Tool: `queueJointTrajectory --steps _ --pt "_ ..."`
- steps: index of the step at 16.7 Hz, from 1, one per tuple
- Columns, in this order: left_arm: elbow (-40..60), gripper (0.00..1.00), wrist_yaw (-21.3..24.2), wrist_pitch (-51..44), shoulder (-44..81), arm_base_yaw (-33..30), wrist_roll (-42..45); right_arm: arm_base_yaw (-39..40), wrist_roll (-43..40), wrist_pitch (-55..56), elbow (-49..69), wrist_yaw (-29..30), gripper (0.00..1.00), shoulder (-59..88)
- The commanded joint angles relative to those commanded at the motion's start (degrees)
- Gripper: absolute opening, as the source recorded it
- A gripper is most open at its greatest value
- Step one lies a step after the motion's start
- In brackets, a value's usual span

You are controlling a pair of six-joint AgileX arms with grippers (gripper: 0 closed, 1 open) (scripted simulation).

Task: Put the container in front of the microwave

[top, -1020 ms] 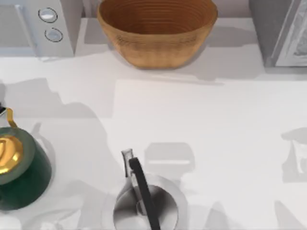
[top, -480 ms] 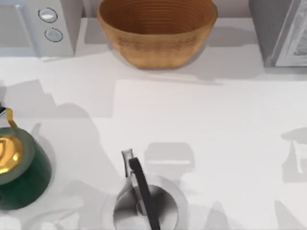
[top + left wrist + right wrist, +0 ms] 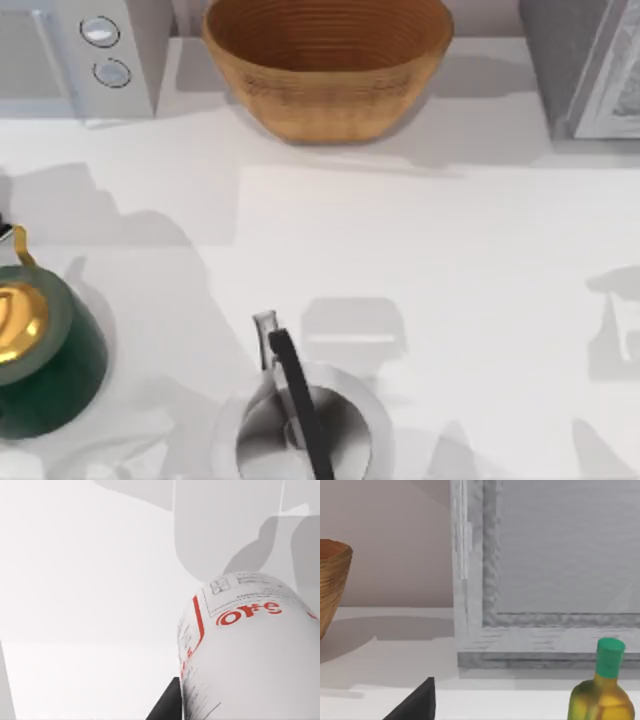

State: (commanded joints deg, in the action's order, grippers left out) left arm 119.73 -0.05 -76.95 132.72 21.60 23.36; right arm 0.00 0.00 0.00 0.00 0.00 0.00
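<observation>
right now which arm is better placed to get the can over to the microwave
Left. The can sits right against the left wrist camera, and the microwave stands at the table's far left. The right wrist faces the darker appliance instead.

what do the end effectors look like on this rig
The part of the left end effector that the left wrist view catches is a matte black wedge with straight, sharp edges. The right end effector looks the same in the right wrist view: a plain black, angular wedge rising to a point. Neither piece carries any marking, cable or other colour.
</observation>
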Motion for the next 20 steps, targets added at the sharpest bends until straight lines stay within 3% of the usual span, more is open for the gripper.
queueJointTrajectory --steps 3,16,20 --pt "0.00 0.00 0.00 0.00 0.00 0.00 0.00 0.00 0.00 0.00 0.00 0.00 1.00 0.00" --pt "0.00 0.98 0.00 0.00 0.00 0.00 0.00 0.00 0.00 0.00 0.00 0.00 1.00 0.00" --pt "0.00 1.00 0.00 0.00 0.00 0.00 0.00 0.00 0.00 0.00 0.00 0.00 1.00 0.00"
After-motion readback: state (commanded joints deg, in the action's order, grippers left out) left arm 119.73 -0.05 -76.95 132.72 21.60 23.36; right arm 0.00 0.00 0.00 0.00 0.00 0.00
